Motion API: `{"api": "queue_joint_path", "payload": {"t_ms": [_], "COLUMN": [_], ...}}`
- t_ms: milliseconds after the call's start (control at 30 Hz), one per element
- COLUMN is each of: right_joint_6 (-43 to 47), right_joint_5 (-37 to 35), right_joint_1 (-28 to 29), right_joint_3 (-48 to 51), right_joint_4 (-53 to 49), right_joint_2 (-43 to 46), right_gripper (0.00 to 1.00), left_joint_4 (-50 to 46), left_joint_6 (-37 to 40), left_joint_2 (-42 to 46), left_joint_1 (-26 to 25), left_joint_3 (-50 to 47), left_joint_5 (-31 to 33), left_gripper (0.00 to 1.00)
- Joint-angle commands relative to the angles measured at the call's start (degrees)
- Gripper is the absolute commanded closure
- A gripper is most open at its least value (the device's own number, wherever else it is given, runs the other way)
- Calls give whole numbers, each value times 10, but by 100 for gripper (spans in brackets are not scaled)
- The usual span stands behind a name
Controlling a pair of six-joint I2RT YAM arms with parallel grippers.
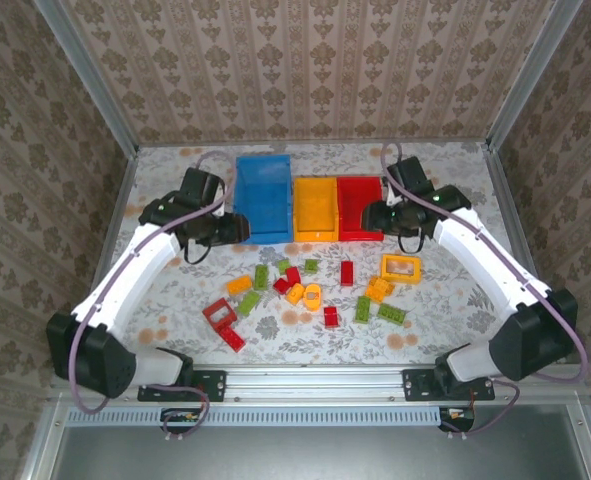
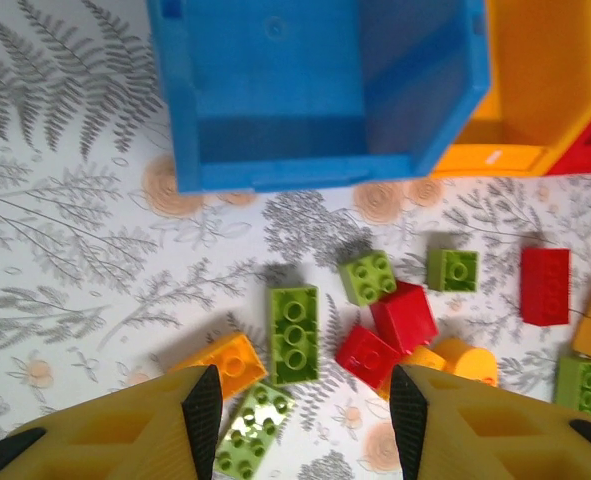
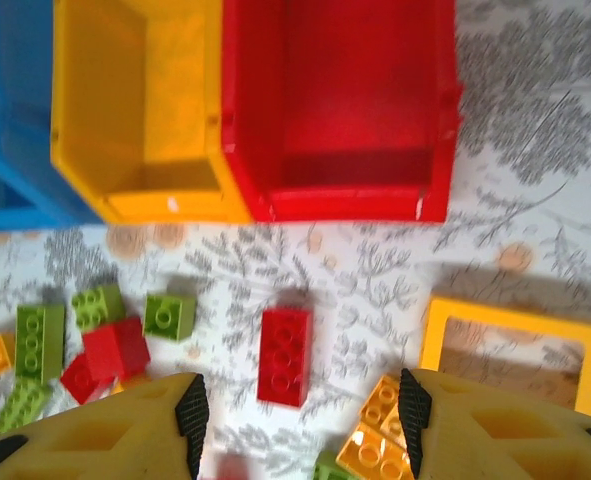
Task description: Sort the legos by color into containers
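Observation:
Three containers stand in a row at the back: blue (image 1: 263,195), yellow-orange (image 1: 315,207) and red (image 1: 359,207), and the insides I can see hold nothing. Red, green and orange legos (image 1: 305,290) lie scattered on the table in front of them. My left gripper (image 1: 233,228) hovers open by the blue bin's front. Below its fingers (image 2: 305,420) lie a long green brick (image 2: 294,333) and a paler green one (image 2: 253,432). My right gripper (image 1: 373,213) is open at the red bin's front. A red brick with two rows of studs lies below its fingers (image 3: 302,415).
A yellow hollow frame (image 1: 401,267) lies at the right of the pile and a red hollow frame (image 1: 219,313) at the left. Patterned walls close in the table on three sides. A metal rail (image 1: 305,380) runs along the near edge.

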State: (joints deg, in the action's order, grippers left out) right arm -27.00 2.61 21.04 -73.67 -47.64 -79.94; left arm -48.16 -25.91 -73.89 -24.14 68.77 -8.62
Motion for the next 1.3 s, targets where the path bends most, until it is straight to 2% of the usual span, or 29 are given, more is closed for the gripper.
{"api": "queue_joint_path", "payload": {"t_ms": [0, 233, 400, 567, 767, 1100, 1267], "right_joint_6": [-37, -125, -190, -228, -282, -298, -304], "right_joint_5": [-6, -22, -1, 19, 28, 25, 27], "right_joint_1": [24, 48, 34, 8, -15, -14, -13], "right_joint_3": [26, 134, 214, 272, 311, 293, 284], "right_joint_4": [-29, -45, -31, 23, 103, 160, 165], "right_joint_2": [39, 95, 117, 113, 74, -24, -58], "right_gripper": [44, 41, 30, 15, 8, 8, 12], "left_joint_4": [48, 151, 208, 217, 219, 241, 243], "left_joint_6": [-42, -58, -47, -38, -29, -28, -28], "left_joint_2": [43, 83, 66, 37, 25, 22, 17], "left_joint_1": [-16, -127, -182, -195, -196, -197, -198], "left_joint_3": [-39, -99, -111, -98, -89, -93, -91], "left_joint_5": [-14, 0, 0, -10, -31, -46, -46], "left_gripper": [49, 48, 47, 48, 47, 47, 47]}}
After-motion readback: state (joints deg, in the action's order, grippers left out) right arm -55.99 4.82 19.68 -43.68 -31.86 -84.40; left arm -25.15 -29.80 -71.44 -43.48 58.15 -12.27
